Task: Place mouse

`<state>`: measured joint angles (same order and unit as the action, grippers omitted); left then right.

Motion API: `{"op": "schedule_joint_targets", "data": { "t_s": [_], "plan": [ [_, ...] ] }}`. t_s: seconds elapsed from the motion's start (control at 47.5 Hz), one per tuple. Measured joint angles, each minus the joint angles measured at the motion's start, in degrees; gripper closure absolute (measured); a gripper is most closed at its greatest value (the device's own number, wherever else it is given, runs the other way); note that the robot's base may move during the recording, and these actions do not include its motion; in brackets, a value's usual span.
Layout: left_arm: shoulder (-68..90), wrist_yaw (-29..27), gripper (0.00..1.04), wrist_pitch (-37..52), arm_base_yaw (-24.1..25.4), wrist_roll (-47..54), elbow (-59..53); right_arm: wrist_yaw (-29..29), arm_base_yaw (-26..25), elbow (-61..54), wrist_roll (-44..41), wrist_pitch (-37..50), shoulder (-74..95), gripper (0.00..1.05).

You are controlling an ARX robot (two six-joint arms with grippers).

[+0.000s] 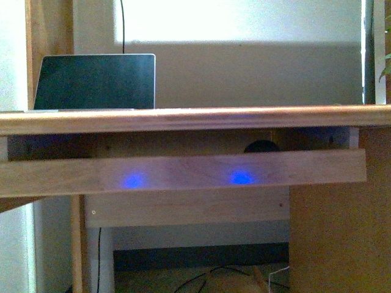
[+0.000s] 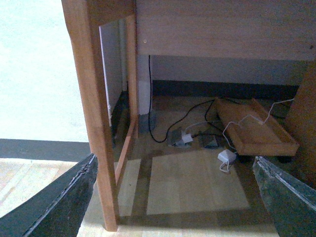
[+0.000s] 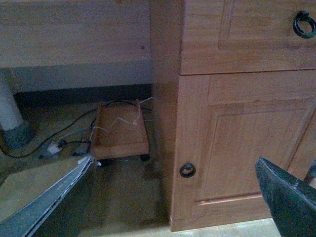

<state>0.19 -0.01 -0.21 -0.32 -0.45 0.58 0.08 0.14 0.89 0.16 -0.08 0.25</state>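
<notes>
In the front view, only the dark rounded top of the mouse (image 1: 261, 146) shows, peeking over the front board of the pull-out shelf (image 1: 183, 174) under the desk top (image 1: 195, 118). Neither arm appears in that view. My left gripper (image 2: 173, 200) hangs low beside the desk's left leg (image 2: 94, 113), open, with only floor between its dark fingers (image 2: 59, 202). Beside the desk's cabinet door (image 3: 247, 138) my right gripper (image 3: 173, 197) is open too, nothing between its fingers (image 3: 286, 197). The mouse is out of view in both wrist views.
An open laptop (image 1: 95, 82) stands on the desk at the left. Two blue light spots (image 1: 241, 177) glow on the shelf's front board. Under the desk lie cables (image 2: 173, 123), a white charger (image 2: 227, 157) and a low wooden wheeled tray (image 2: 256, 131). A drawer with a ring handle (image 3: 303, 23) sits above the door.
</notes>
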Motion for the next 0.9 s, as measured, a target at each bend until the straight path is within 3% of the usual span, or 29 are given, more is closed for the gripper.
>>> {"op": "schedule_joint_targets", "data": {
  "t_s": [0.905],
  "plan": [
    [0.00,0.00,0.08,0.00,0.00,0.00,0.00,0.02,0.00,0.00,0.00,0.00,0.00,0.07]
  ]
}}
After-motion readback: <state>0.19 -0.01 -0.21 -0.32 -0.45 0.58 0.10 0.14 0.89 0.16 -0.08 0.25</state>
